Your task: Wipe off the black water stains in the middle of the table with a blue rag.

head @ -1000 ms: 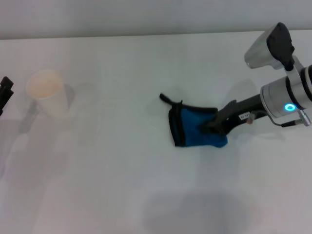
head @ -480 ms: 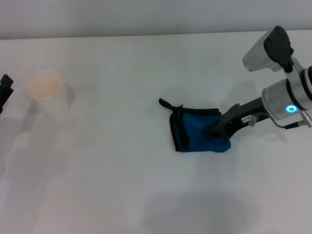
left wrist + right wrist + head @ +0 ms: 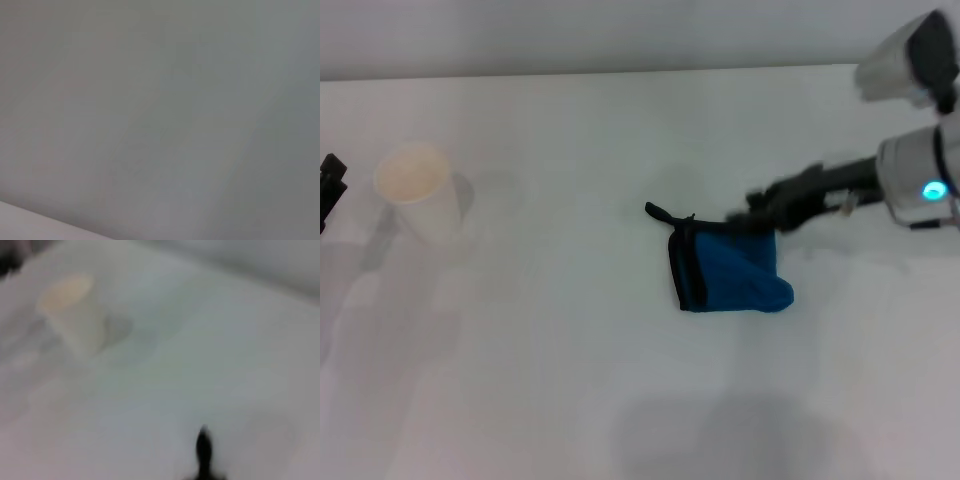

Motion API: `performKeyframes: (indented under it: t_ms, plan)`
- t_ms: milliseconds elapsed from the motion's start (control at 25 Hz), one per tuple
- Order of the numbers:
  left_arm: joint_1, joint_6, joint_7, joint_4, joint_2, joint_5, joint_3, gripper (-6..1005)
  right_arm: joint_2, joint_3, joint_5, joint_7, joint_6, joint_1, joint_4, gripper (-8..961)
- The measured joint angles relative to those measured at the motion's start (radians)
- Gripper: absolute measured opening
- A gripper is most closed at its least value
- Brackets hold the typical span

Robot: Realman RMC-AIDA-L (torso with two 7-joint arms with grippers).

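**A:** Right gripper (image 3: 760,208) sits at the far edge of the blue rag (image 3: 728,265), just above that edge, arm reaching in from the robot's right. It's motion-smeared, so I cannot tell whether it's clenched on the cloth or released.

**B:** And the rag itself?

**A:** Lying crumpled on the white worktop (image 3: 570,380) about mid-table, black edging and loop pointing toward the robot's left. Its long axis runs roughly left to right, and the bulk of it lies on the near side of the gripper, toward the robot.

**B:** Any sign of the black water stains?

**A:** None that I can see on the bare surface. My guess is that any that remains is under the rag, though that's only a guess.

**B:** Which arm is nearer?

**A:** The right, by a long way. The left gripper (image 3: 330,185) is only a dark sliver at the far left edge, well apart, beyond the white paper cup (image 3: 418,190). Can't read its state either.

**B:** So the next move?

**A:** I'd judge it turns on that offset: gripper at the rag's far rim, cloth nearer the robot.
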Motion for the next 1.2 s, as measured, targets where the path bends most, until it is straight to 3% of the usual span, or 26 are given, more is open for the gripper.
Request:
performKeyframes:
  t_ms: [160,280,480,640,800,880,1000,1200]
  plan:
    - [-0.001,0.011,0.002,-0.001,0.0,-0.001,0.0,860,0.003,0.156,0.223,-0.124,-0.006,-0.014,0.06,368]
    - [-0.001,0.034,0.009,-0.003,-0.002,-0.023,-0.002,860,0.002,0.257,0.525,-0.307,0.005,-0.025,0.164,611]
    - [0.0,0.035,0.027,-0.006,-0.005,-0.057,-0.002,861,0.006,0.378,0.968,-0.636,0.006,-0.064,0.368,733]
    - [-0.001,0.031,0.086,-0.013,-0.011,-0.123,-0.001,863,0.009,0.424,1.228,-1.067,0.007,-0.075,0.572,733]
    - [-0.001,0.028,0.089,-0.018,-0.011,-0.129,0.0,866,0.009,0.467,1.314,-1.444,-0.06,-0.085,0.682,733]
    - [-0.007,0.028,0.091,-0.018,-0.011,-0.13,0.0,867,0.009,0.519,1.318,-1.529,-0.12,-0.084,0.722,733]
    - [-0.018,0.036,0.092,-0.019,-0.012,-0.17,-0.001,868,0.009,0.58,1.32,-1.548,-0.196,-0.079,0.762,733]
    - [-0.028,0.038,0.092,-0.024,-0.013,-0.192,0.0,869,0.011,0.575,1.319,-1.54,-0.206,-0.076,0.763,733]
